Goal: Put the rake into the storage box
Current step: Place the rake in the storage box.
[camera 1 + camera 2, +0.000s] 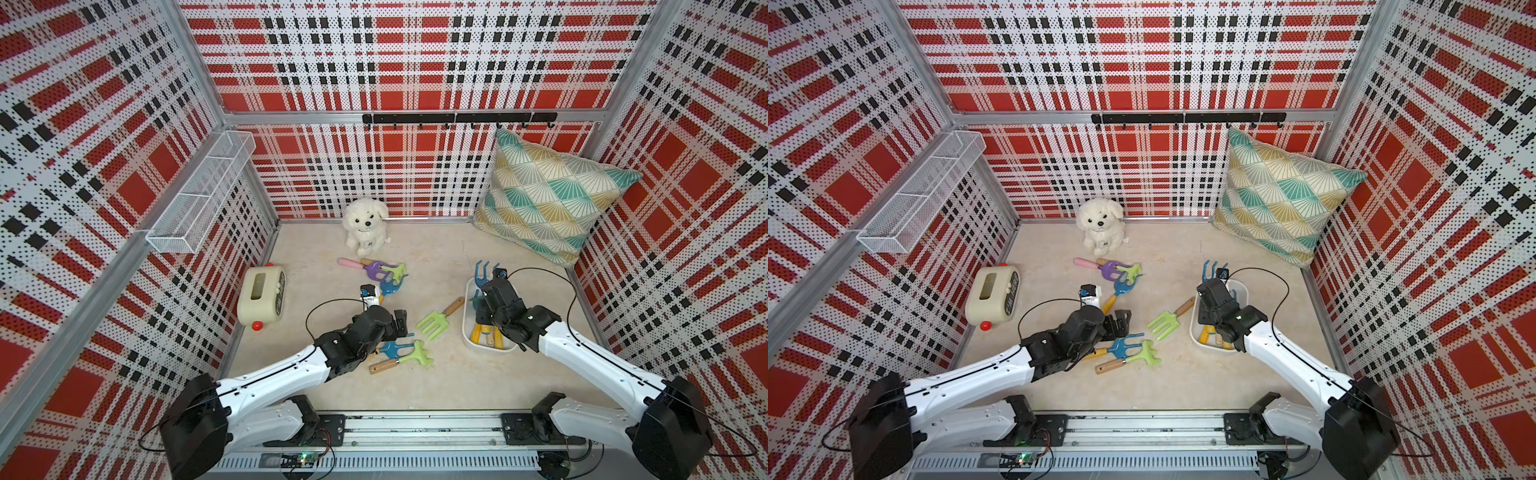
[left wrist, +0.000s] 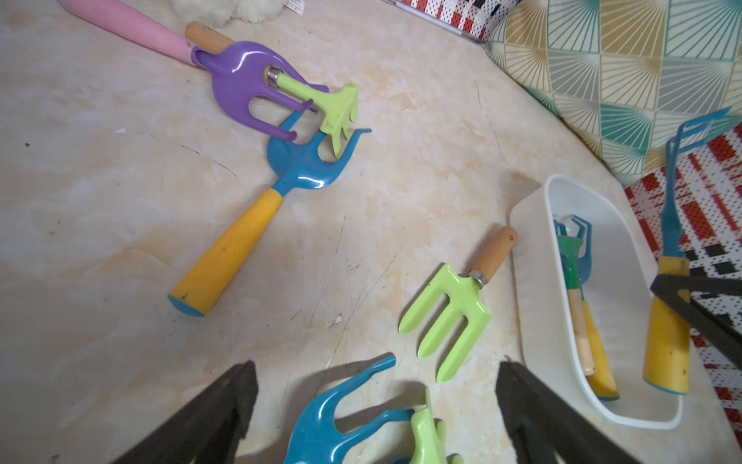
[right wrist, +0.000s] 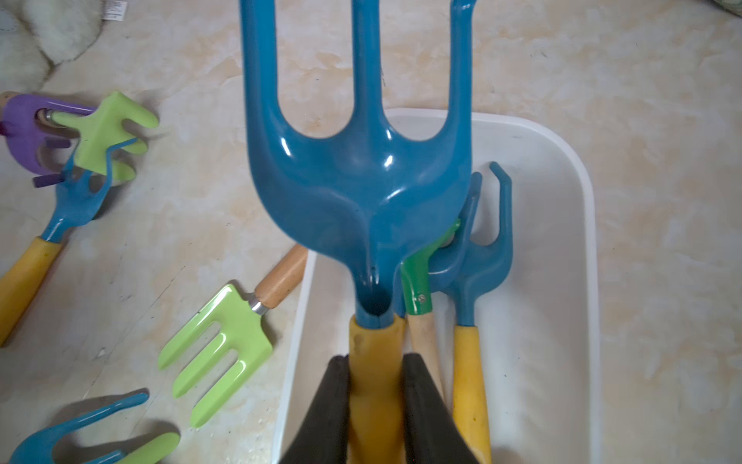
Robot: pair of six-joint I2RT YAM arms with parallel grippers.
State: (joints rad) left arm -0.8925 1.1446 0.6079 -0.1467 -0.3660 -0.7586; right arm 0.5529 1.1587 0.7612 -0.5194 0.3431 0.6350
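Stretched out from the table's (image 1: 415, 386) near edge, the left gripper (image 2: 376, 365) hung with its jaws spread wide over a loose blue rake (image 2: 317, 422) and a lime rake (image 2: 423, 430) lying together on the table. Right of them lay a lime fork (image 1: 432, 324), its wooden handle end just beside the storage box (image 3: 550, 281), which sat near the table's right edge. Over that box the right gripper (image 3: 375, 361) pinched the rake (image 3: 361, 180) by its yellow handle between closed jaws, blue tines pointing toward the far edge and raised above other tools (image 3: 482, 249) lying inside the box.
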